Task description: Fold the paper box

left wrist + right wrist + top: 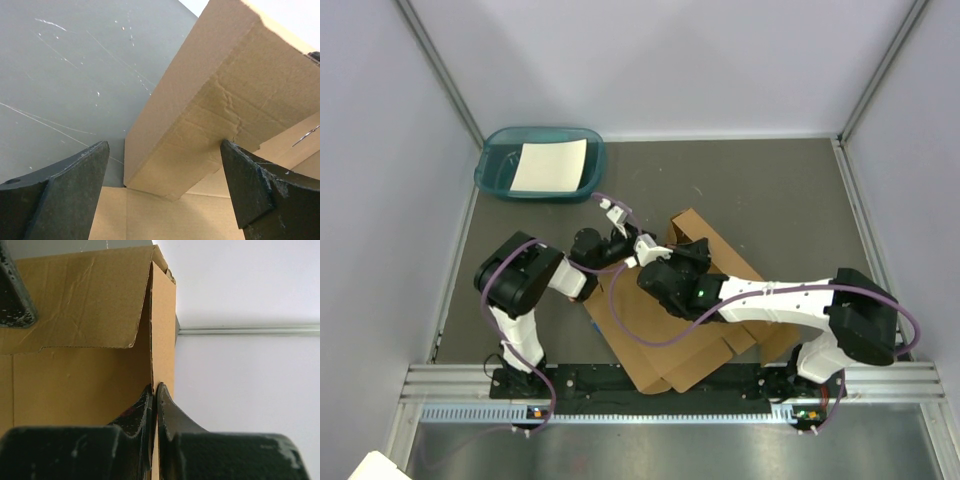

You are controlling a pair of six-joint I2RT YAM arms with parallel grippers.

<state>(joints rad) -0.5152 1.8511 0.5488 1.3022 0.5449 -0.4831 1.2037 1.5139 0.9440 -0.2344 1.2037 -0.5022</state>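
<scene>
Plainly, the paper box (665,365) lies on the grey tabletop (770,200) at the near middle, between the two arms, a partly opened brown cardboard box with standing walls and loose flaps. The left gripper (628,228) reaches in from the left with its jaws spread wide. In the left wrist view the two dark fingers (65,190) stand well apart on either side of a raised, creased flap of the box (215,100), neither one touching it. The right gripper (682,248) comes across from the right arm onto the upright part of the cardboard. In the right wrist view its jaws are closed together, pinching the thin edge of a standing panel (164,340), with a bent flap (75,305) just to the left. At the far left corner sits a teal tray (492,175) holding a white paper sheet (550,165), well apart from the box.
</scene>
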